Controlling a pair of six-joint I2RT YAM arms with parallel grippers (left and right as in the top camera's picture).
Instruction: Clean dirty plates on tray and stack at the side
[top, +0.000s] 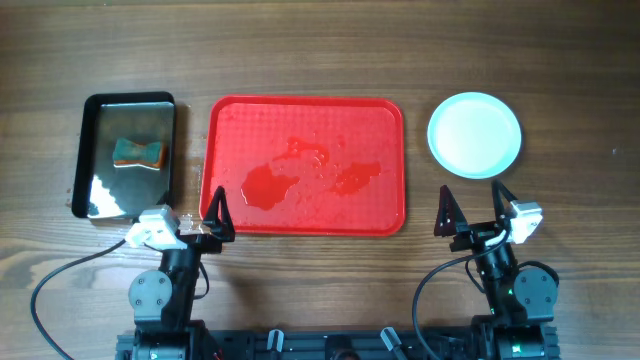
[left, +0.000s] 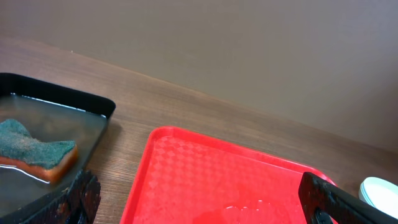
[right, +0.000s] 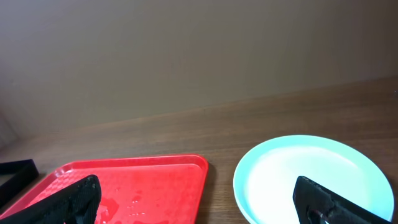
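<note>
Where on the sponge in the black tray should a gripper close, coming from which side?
Probably across its narrow waist, from straight above: the sponge lies flat, green side up, in the black tray, whose raised walls block a sideways approach.

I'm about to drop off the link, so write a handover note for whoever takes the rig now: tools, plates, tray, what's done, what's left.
Tools: the left tool is open and empty by the front left corner of the red tray; the right tool is open and empty in front of the plates.
Things: no plates on the red tray, only water puddles. The plates sit on the table to its right; the count cannot be told from above. The sponge lies in the black tray.
Done: tray emptied.
Left: confirm the stack.
</note>
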